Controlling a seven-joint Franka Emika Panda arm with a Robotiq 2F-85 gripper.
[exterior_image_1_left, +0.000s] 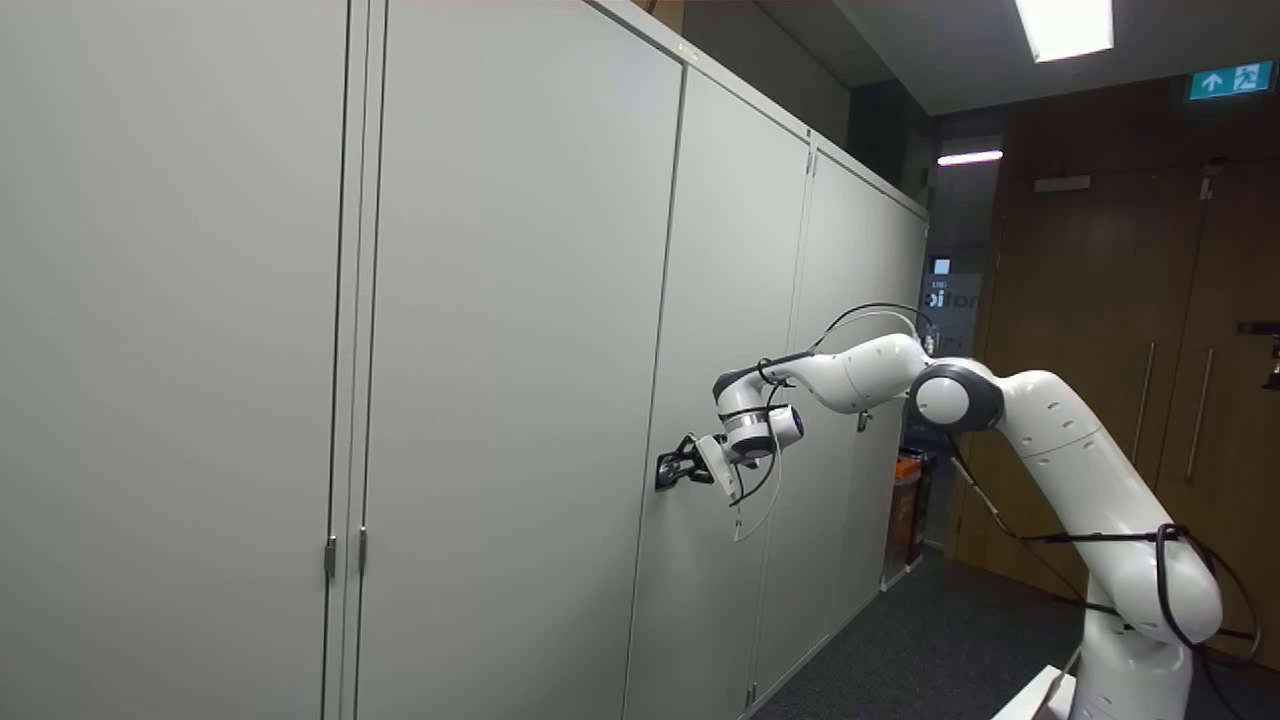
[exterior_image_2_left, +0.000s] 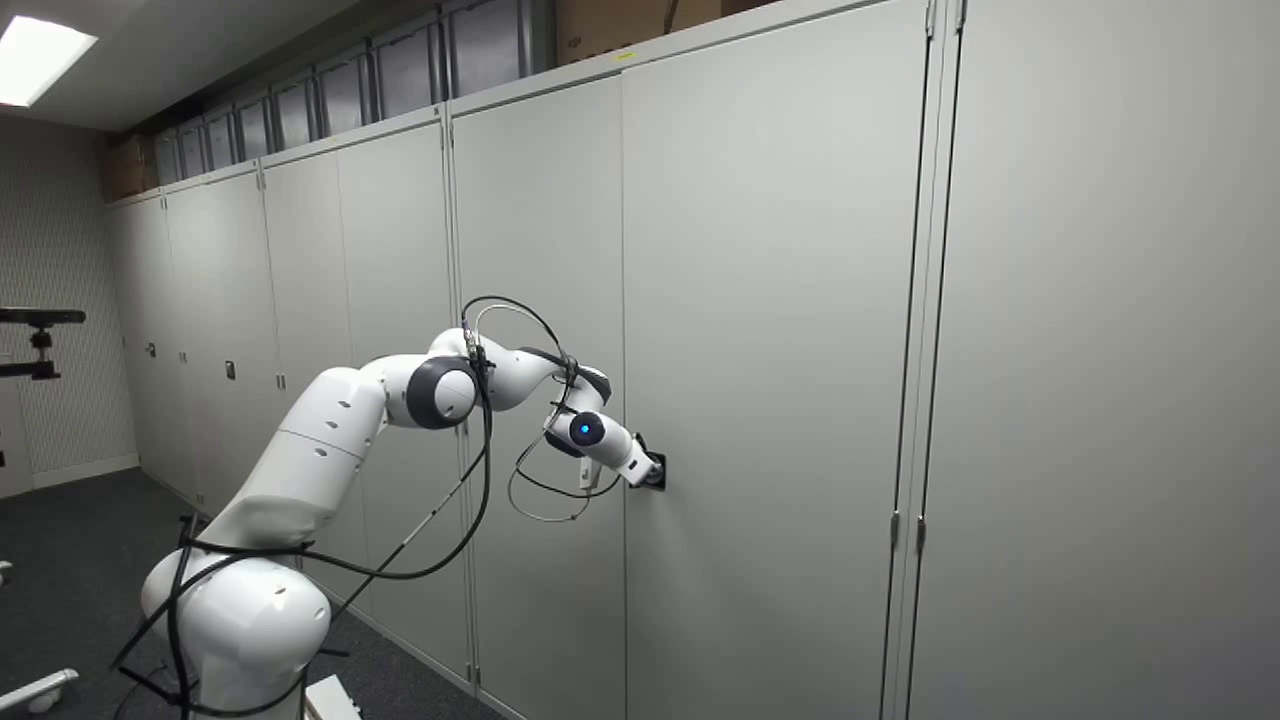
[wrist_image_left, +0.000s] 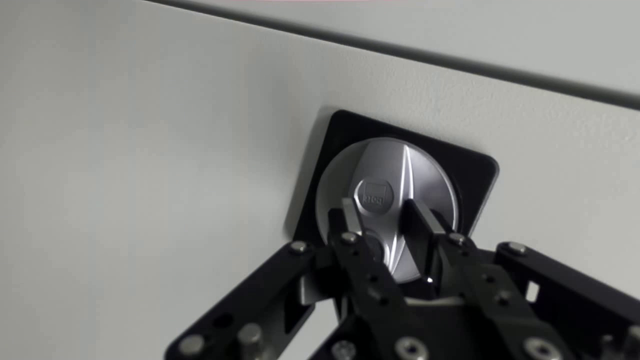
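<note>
A round silver turn knob (wrist_image_left: 385, 162) with a raised ridge across it is set in a black square plate (wrist_image_left: 350, 125) on a pale grey cabinet door (wrist_image_left: 150, 165). My gripper (wrist_image_left: 382, 211) reaches in from the bottom of the wrist view, shut on the knob, with one finger on each side of the ridge. The black fingers cover the knob's lower part, so how firmly both pads press is hard to see. In both exterior views the gripper (exterior_image_1_left: 684, 466) meets the door at the black plate (exterior_image_2_left: 660, 474), close to the door's vertical seam.
Tall grey cabinets (exterior_image_2_left: 780, 250) form a long wall. A narrow seam (wrist_image_left: 380, 46) separates this door from its neighbour. Cables (exterior_image_1_left: 775, 490) hang loosely from the wrist. Farther along are another door handle (exterior_image_1_left: 863, 422), an orange-topped bin (exterior_image_1_left: 905, 468) and wooden doors (exterior_image_1_left: 1080, 300).
</note>
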